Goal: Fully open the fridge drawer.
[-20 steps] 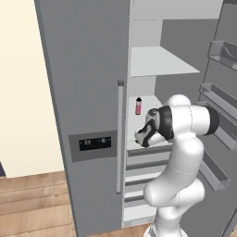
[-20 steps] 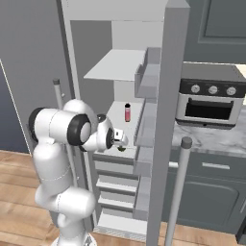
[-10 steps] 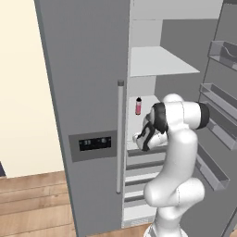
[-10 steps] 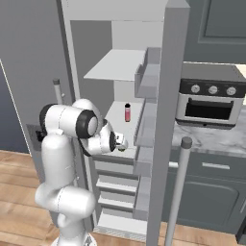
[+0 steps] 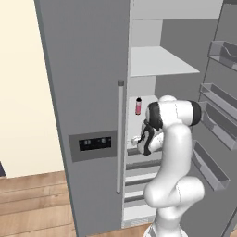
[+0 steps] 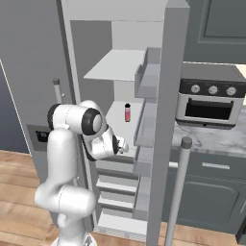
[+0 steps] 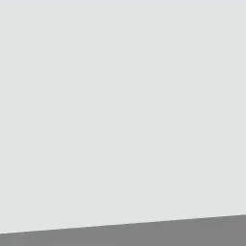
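Fridge drawer (image 6: 115, 166): top of the grey stack, sitting just below the gripper (image 6: 123, 144), apparently not yet pulled out. Gripper: reaching in at the drawer front; finger state cannot be told. Handling: fingers should be hooking the front panel, then pulling straight outward.

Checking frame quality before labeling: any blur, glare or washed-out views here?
Left base view: sharp, flat even light, no glare; the gripper sits by the top fridge drawer, jaws too small to read. Right base view: equally crisp, soft shading under the shelf. Hand view: a featureless pale-grey blank, no detail to use.
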Controlling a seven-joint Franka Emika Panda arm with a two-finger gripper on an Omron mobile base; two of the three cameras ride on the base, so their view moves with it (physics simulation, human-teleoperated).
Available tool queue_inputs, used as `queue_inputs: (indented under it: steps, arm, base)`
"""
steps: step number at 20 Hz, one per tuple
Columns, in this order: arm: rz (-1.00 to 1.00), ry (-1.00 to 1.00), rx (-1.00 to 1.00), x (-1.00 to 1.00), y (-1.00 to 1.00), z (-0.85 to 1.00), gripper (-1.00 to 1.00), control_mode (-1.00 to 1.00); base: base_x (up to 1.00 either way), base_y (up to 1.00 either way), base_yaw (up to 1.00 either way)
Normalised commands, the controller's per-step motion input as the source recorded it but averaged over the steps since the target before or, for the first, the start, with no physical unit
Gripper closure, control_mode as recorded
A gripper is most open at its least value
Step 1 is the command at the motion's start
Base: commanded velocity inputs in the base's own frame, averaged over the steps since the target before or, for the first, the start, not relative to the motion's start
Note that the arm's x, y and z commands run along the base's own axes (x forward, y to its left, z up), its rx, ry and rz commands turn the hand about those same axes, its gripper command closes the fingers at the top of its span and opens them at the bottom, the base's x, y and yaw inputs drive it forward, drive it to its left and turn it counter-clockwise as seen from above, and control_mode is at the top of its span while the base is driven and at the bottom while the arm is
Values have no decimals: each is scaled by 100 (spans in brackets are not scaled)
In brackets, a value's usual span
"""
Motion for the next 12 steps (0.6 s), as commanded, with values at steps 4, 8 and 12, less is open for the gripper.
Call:
queue_inputs:
  steps: [4, 8, 12]
  arm:
    - [0, 0, 0, -1, 0, -14, -100, -100]
    - [0, 5, -2, -18, 0, -28, -100, -100]
    - [0, 14, -7, -75, -3, -50, -100, -100]
  base:
    - [0, 0, 0]
    - [0, 0, 0]
    - [0, 0, 0]
